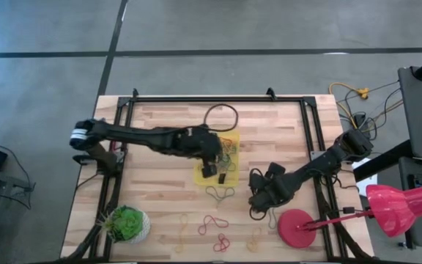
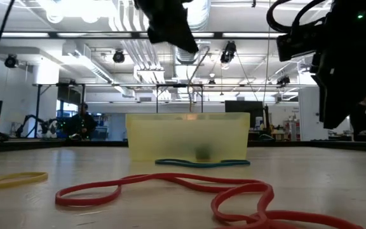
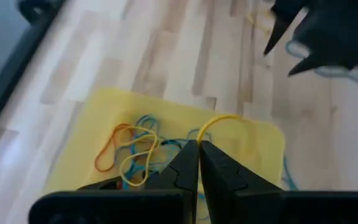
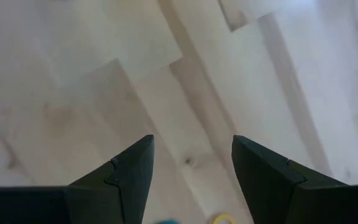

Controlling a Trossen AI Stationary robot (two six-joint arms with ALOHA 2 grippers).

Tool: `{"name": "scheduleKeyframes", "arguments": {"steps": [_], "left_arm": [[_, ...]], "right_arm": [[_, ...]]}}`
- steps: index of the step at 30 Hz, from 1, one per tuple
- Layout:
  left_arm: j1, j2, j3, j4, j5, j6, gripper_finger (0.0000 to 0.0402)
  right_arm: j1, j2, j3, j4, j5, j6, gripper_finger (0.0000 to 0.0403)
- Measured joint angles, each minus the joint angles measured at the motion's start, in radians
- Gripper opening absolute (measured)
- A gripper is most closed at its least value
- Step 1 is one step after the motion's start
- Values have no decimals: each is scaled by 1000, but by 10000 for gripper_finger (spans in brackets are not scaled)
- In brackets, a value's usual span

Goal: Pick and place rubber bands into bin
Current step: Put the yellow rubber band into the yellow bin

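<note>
The left gripper (image 3: 197,163) hangs right over the shallow translucent yellow plastic bin (image 1: 232,139), fingers pinched tight on a thin yellow rubber band (image 3: 224,119) that loops up from the tips. That band sits directly above the tray, so the drop runs straight down, no sideways travel needed. Several bands already lie tangled inside the bin. The right gripper (image 4: 191,168) waits low over bare wood to the right of the bin, jaws spread and empty. Just near of the bin lies a green rubber band (image 1: 220,193), between the two arms and closer to the right gripper. More bands, among them a long red rubber band (image 2: 170,191), are strewn along the near edge.
</note>
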Motion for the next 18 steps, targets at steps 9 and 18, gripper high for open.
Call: {"name": "scheduleKeyframes", "arguments": {"steps": [9, 18], "left_arm": [[33, 119, -2, -9, -107, 62, 7], [23, 72, -2, -196, 16, -87, 113]], "right_arm": [[57, -1, 1, 1, -20, 123, 203], [93, -1, 1, 2, -20, 171, 203]]}}
